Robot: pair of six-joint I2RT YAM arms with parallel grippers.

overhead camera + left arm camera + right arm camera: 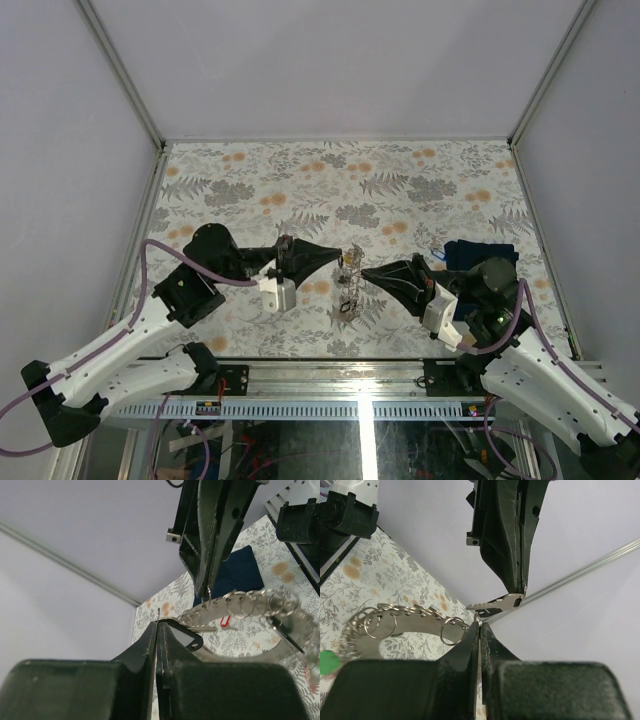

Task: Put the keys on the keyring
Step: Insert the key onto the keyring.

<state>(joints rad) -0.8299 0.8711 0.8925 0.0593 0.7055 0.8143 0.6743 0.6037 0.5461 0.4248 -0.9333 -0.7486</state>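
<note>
The keyring (347, 290), a big grey metal ring lined with small split rings, hangs upright over the table between both arms. It also shows in the left wrist view (240, 605) and the right wrist view (395, 625). My right gripper (479, 626) is shut on one small split ring at the keyring's end. My left gripper (522, 591) is shut on the head of a silver key (495, 602), whose toothed blade points at that split ring. A red tag (225, 621) and a green tag (326, 662) hang from the keyring. A black tag (189, 636) sits beside the left jaws.
A dark blue cloth (480, 253) lies on the floral table (300, 180) behind the right arm. White walls with metal corner rails enclose the table on three sides. The arm bases and cable tray run along the near edge.
</note>
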